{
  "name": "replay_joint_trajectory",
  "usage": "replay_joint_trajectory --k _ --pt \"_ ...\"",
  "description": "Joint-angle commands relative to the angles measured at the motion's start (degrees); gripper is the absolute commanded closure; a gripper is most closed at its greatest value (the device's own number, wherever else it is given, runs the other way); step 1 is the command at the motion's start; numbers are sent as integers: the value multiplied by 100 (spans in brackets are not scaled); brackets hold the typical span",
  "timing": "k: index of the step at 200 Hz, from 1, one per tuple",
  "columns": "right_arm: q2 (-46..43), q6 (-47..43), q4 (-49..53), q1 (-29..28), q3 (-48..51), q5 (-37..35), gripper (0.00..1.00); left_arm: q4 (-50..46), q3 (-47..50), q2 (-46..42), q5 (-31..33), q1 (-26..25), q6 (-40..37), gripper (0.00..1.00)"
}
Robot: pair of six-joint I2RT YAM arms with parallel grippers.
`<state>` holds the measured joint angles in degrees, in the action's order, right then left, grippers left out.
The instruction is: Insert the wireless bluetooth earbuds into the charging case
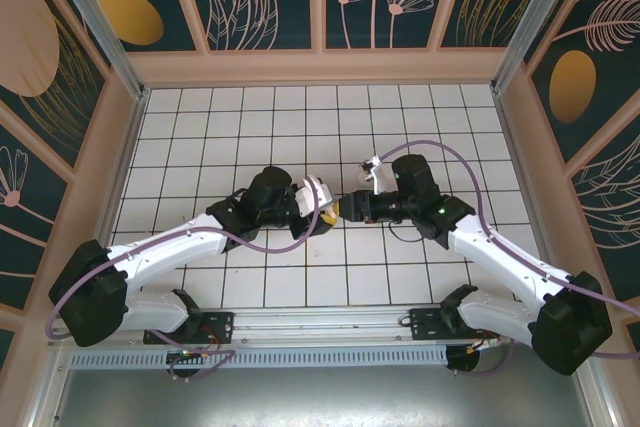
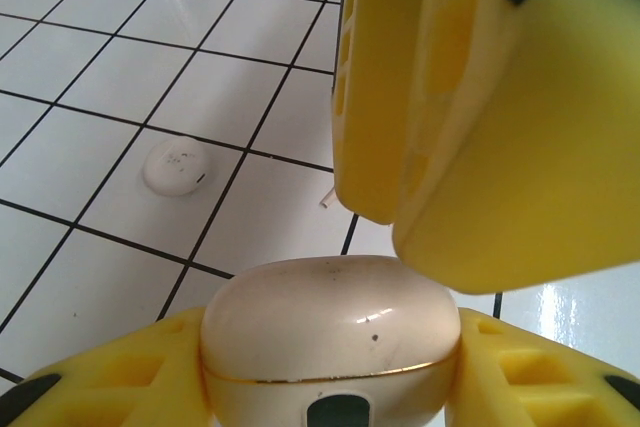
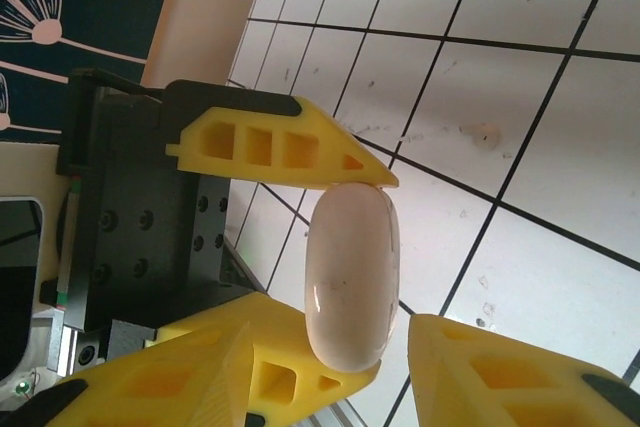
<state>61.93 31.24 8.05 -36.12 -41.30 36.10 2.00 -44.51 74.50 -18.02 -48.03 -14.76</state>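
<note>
The charging case (image 2: 330, 332) is a cream, rounded shell with a thin gold seam, and its lid is down. My left gripper (image 2: 330, 377) is shut on it, one yellow finger on each side, holding it above the tiles. In the right wrist view the case (image 3: 352, 267) hangs lengthwise between the left gripper's fingers (image 3: 290, 142). My right gripper (image 3: 330, 325) stands open around its near end, with a gap to the right fingertip (image 3: 500, 367). One small white earbud (image 2: 175, 167) lies on a tile beyond the case. Both grippers (image 1: 340, 210) meet at the table's middle.
White tiled floor (image 1: 250, 117) with dark grout lines, walled by beige-framed dark teal panels (image 1: 320, 67) at the back and sides. The right gripper's yellow fingers (image 2: 480, 127) hang just above the case. Purple cables loop beside both arms.
</note>
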Motion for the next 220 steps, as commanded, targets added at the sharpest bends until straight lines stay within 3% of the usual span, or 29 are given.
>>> replay_joint_trajectory --k 1,62,104,166,220 --pt "86 57 -248 -65 19 38 55 253 -24 -42 -174 -35 74 56" --pt "258 57 -335 -194 -2 -23 58 392 -60 1 -262 -32 183 56" --pt "262 13 -253 -220 -13 -41 69 450 -128 47 -282 -37 228 57" --pt "308 -22 -184 -244 -57 -75 76 442 -216 36 -274 -37 204 56" --pt "226 -100 -180 -255 -74 -290 82 392 -252 30 -246 -39 245 46"
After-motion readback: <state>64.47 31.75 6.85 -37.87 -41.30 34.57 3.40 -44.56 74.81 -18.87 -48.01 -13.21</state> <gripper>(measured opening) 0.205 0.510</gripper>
